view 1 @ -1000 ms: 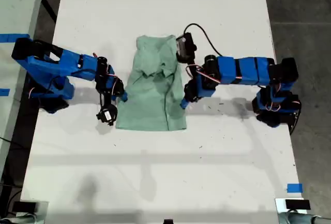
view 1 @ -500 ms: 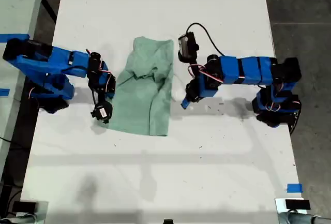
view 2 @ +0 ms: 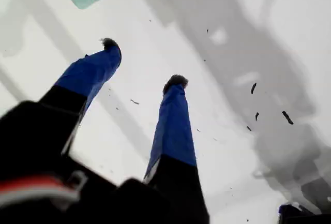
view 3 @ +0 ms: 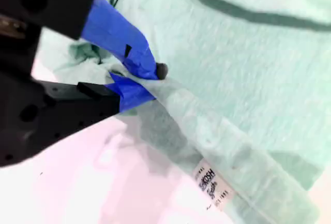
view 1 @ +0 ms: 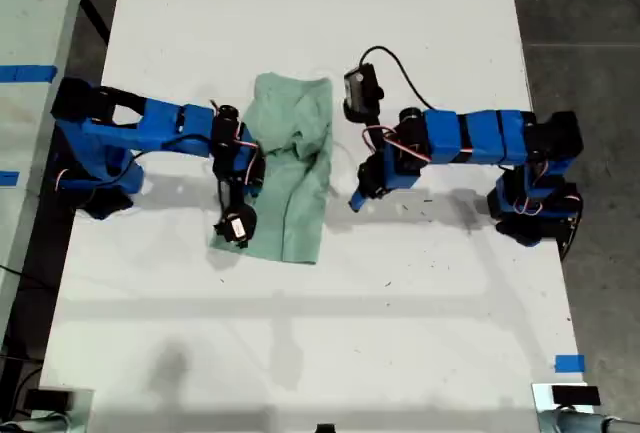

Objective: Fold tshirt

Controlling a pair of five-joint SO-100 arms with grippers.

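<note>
the tshirt (view 1: 291,175) lies rumpled and partly folded on the white worktop (view 1: 330,333), between the two blue arms in the exterior view. its edge on the exterior view's left is pinched in the clenched second end effector (view 3: 138,81), and a small white label (view 3: 211,185) is seen along the folded hem. the first end effector (view 2: 142,64) is released, jaws spread with nothing between them, just beside the tshirt's edge on the exterior view's right and apart from the cloth.

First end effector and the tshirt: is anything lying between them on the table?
No. In the exterior view only bare white table separates my first end effector from the tshirt; the first wrist view shows nothing between its open jaws.
</note>
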